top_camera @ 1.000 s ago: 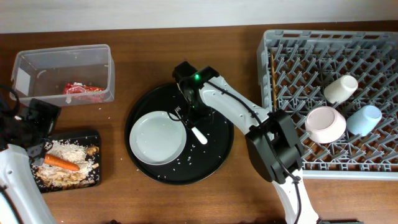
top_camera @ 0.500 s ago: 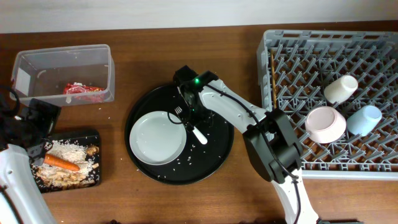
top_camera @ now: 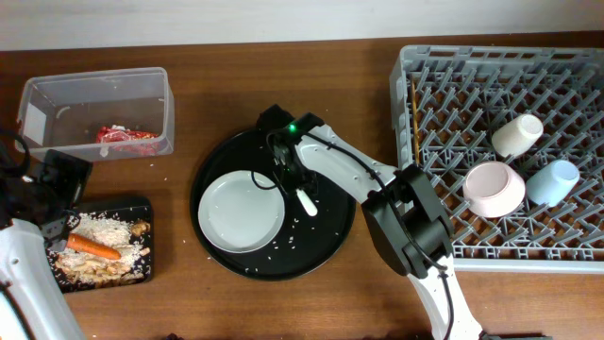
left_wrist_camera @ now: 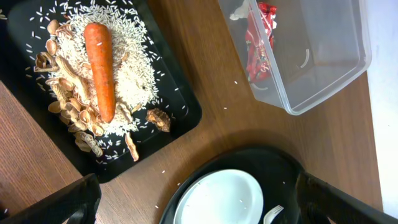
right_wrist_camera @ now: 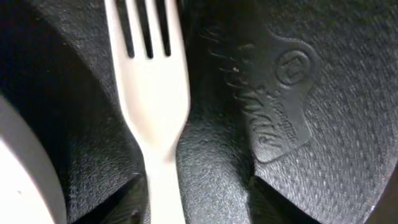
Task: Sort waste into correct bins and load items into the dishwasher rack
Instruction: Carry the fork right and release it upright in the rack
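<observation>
Surface: brown wooden table (top_camera: 236,104), with a big round black tray (top_camera: 330,236) set in the middle.
Tool: right gripper (top_camera: 287,175), held low over that tray, directly above the white fork (right_wrist_camera: 152,93). Its jaws were placed either side of the handle. They were closing but not yet clamped on it.
Fork axis: aligned lengthwise between the jaws in the wrist view. From overhead, the tines were pointed up-left beside the plate (top_camera: 241,210) and the handle down-right.
Nearer arm: the right. The left gripper (left_wrist_camera: 199,210) was held wide apart and empty, well away by the shallow black tray (left_wrist_camera: 180,106).
Destination: dishwasher rack (top_camera: 500,104), to the fork's right, judged its proper place.
</observation>
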You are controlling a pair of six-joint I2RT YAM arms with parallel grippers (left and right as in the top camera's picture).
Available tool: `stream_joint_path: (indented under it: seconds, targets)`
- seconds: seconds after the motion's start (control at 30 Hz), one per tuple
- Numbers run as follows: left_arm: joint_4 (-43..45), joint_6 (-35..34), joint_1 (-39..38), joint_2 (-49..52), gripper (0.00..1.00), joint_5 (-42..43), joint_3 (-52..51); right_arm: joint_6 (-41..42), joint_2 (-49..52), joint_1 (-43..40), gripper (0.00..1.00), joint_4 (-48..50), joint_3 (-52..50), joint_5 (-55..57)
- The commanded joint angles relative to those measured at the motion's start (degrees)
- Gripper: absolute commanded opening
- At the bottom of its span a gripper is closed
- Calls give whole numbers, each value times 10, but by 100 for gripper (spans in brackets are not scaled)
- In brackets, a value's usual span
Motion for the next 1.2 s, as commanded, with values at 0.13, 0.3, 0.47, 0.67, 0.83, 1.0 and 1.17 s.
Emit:
stream_joint_path:
  seconds: [0.13,0.3,0.47,0.67,0.83,1.0,1.17]
  targets:
    - [-1,-7,3,-2,99,-4,0,36,10,-5,30,-3,-2,52]
    - [-1,-7,3,-2,99,-4,0,41,-3,-6,19,-8,-2,52]
    - [-1,-7,3,-2,99,-4,0,43,-18,-6,15,-16,2,52]
    - [-1,-7,3,-2,99,-4,0,58,-21,-15,4,-55,44,52]
    - [-1,-7,3,-2,99,-4,0,71,-22,-37,4,-108,103,33]
    - [-1,-7,3,-2,99,-4,0,70,-23,-67,4,-180,180,22]
    - [-1,-7,3,-2,99,-4,0,70,-42,-130,4,-269,294,22]
